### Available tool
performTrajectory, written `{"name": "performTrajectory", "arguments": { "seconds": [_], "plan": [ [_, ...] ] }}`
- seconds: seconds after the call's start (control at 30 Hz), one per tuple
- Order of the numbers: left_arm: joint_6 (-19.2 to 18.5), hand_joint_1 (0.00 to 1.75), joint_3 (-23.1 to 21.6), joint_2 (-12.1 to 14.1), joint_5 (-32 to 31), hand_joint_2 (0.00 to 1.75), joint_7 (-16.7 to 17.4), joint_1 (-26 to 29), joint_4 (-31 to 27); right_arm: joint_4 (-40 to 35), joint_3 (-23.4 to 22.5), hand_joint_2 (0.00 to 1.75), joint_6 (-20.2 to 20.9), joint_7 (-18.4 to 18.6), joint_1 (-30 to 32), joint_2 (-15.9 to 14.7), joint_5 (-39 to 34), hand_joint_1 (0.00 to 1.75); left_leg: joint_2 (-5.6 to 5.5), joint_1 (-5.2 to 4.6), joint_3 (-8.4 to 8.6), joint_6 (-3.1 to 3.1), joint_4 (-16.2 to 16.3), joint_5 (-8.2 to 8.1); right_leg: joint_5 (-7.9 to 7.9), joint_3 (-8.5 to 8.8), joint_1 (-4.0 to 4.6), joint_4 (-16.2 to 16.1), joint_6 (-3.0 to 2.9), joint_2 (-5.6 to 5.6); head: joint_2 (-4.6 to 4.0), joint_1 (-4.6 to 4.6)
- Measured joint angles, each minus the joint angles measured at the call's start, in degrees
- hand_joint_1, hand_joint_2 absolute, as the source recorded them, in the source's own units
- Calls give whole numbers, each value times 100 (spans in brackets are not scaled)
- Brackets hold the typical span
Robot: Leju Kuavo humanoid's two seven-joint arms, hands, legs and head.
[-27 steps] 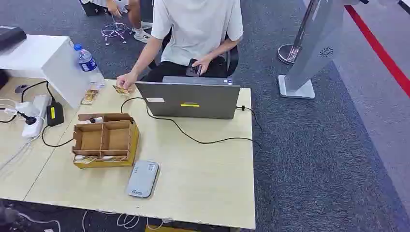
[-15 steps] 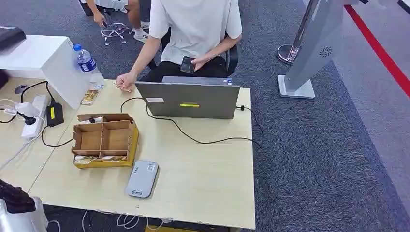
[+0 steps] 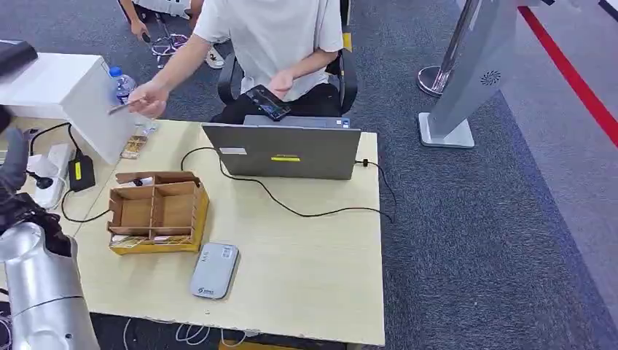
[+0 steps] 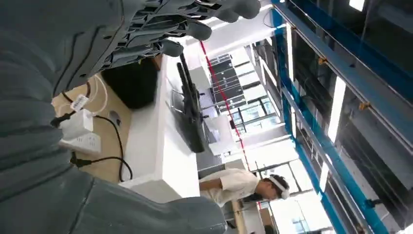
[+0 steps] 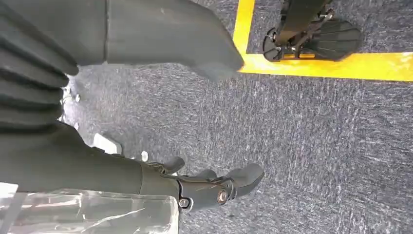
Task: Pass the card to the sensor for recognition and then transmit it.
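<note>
Left hand (image 3: 14, 157): raised beside the pale wooden counter (image 3: 306, 248), fingers (image 4: 214, 9) spread, empty.
Person's small thin card (image 3: 119, 109): offered, well apart.
Risk: mistimed grasp may drop it.
Right hand (image 5: 214, 187): hanging, fingers loosely apart.

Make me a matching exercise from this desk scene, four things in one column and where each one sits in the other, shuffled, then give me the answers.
Things
1. card reader
2. cardboard box
3. laptop
4. water bottle

Places
A. at the table's far edge, in front of the seated person
B. beyond the table's far left corner, beside the white cabinet
C. near the table's front edge
D. left part of the table, just behind the card reader

Pairs: 1-C, 2-D, 3-A, 4-B
</note>
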Motion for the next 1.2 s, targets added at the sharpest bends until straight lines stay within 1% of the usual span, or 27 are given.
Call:
{"name": "performTrajectory", "arguments": {
  "seconds": [0.33,0.37,0.4,0.93,1.2],
  "plan": [
    [433,0,-1033,241,-1411,175,370,-951,790,2,0,175,64,61,-65,2,107,0,0,0,9,0,2,5,3,-6,0,3,1,1,0,-2],
    [477,159,-1131,258,-1547,175,409,-1032,862,2,0,175,77,68,-70,2,116,0,0,0,10,0,2,5,3,-6,0,3,1,1,0,-2],
    [523,175,-1227,282,-1682,175,448,-1116,936,2,0,175,81,74,-75,2,120,0,0,0,9,0,2,5,3,-6,0,3,1,1,0,-2],
    [1345,175,-2858,632,-3929,175,1047,-2578,2241,15,-2,175,214,203,-163,4,306,0,0,0,6,-1,3,7,5,-7,0,5,2,2,0,-2],
    [1793,175,-3691,754,-5020,175,1325,-3268,2862,33,-18,175,269,284,-218,28,415,0,-1,-1,5,0,4,7,6,-7,-1,6,2,1,0,-2]
  ]
}}
